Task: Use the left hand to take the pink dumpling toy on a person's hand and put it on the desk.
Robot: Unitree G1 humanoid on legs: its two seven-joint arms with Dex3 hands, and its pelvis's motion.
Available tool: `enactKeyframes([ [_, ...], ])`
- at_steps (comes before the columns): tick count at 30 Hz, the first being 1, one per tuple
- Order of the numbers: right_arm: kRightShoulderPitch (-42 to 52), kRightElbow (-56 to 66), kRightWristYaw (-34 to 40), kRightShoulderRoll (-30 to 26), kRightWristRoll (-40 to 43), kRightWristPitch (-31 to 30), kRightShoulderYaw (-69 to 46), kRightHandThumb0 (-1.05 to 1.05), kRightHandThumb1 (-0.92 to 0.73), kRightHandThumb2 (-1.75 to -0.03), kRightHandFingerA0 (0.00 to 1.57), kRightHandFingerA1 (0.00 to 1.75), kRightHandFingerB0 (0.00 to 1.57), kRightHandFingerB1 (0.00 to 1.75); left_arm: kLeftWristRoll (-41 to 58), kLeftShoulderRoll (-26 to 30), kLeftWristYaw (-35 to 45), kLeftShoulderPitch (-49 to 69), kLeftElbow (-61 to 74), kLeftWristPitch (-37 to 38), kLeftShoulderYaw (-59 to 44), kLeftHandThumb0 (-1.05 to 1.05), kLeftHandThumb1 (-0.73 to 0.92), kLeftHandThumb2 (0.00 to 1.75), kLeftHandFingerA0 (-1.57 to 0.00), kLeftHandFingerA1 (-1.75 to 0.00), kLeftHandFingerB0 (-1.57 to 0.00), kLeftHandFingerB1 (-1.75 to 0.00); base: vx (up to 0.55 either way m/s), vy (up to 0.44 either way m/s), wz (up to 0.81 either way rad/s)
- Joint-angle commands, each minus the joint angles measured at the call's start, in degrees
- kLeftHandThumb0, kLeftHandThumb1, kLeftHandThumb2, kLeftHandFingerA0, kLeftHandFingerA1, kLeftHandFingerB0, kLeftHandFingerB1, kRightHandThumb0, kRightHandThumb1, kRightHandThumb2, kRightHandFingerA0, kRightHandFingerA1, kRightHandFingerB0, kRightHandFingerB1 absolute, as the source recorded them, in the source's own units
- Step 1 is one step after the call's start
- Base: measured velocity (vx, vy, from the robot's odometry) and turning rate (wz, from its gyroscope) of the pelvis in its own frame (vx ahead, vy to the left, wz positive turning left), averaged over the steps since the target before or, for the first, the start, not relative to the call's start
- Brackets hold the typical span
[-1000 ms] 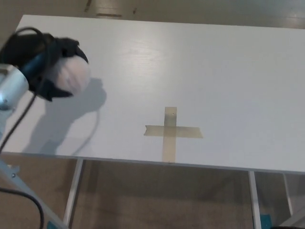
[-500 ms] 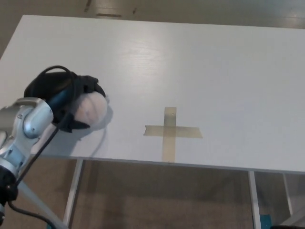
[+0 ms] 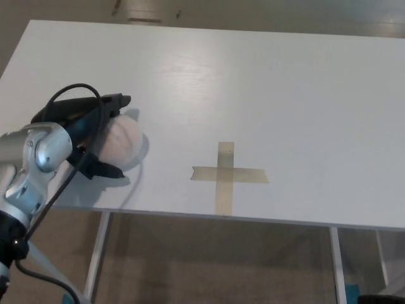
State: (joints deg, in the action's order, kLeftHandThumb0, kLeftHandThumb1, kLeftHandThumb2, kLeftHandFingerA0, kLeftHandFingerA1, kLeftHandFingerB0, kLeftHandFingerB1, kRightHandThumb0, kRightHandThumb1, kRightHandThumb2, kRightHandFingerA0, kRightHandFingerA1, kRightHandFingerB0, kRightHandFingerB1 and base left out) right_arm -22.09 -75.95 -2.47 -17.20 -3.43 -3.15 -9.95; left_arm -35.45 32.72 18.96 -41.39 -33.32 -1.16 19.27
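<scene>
The pink dumpling toy point(image 3: 124, 144), a pale round ball, rests on the white desk point(image 3: 266, 88) near its front left edge. My left hand point(image 3: 88, 134) is right beside it on the left. One finger point(image 3: 116, 100) reaches out above the toy and the thumb point(image 3: 104, 170) lies below it, both spread away from its surface, so the hand is open around the toy. My silver left forearm point(image 3: 35, 158) comes in from the lower left with a black cable looping over it. My right hand is out of view, and no person's hand shows.
A cross of tan tape point(image 3: 226, 174) is stuck on the desk to the right of the toy. The desk's front edge point(image 3: 221, 217) runs just below the hand, with the desk legs and floor beneath.
My left hand came down and toward the front edge with the toy, which now sits on the desk. The fingers have spread off the toy.
</scene>
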Motion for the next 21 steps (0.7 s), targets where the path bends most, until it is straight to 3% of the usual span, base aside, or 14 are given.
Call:
enactKeyframes([
  [1, 0.52, -0.18, -0.46, -0.40, 0.27, -0.35, -0.08, -0.22, -0.68, -0.60, 0.63, 0.44, 0.56, 0.43, 0.56, 1.58, 6.59, 0.46, 5.63, -5.57, -0.63, -0.90, 0.51, 0.58, 0.00, 0.00, 0.00, -0.06, 0.00, 0.000, 0.00],
  [13, -0.08, -0.02, -0.63, -0.58, 0.30, -0.72, -0.10, -0.22, -0.68, -0.60, 0.62, 0.44, 0.53, 0.42, 9.53, 8.44, 15.98, 5.45, 44.51, -9.92, -15.06, -0.93, 0.45, 0.66, 0.00, 0.00, 0.00, -0.02, 0.00, 0.000, 0.00],
  [21, 0.14, -0.22, -0.65, -0.81, -0.30, -0.56, 0.47, -0.22, -0.68, -0.60, 0.62, 0.44, 0.53, 0.41, 17.52, 9.09, 14.00, 15.76, 69.21, -2.54, -32.62, -0.98, 0.44, 0.69, 0.00, 0.00, 0.00, -0.10, 0.00, 0.000, 0.00],
])
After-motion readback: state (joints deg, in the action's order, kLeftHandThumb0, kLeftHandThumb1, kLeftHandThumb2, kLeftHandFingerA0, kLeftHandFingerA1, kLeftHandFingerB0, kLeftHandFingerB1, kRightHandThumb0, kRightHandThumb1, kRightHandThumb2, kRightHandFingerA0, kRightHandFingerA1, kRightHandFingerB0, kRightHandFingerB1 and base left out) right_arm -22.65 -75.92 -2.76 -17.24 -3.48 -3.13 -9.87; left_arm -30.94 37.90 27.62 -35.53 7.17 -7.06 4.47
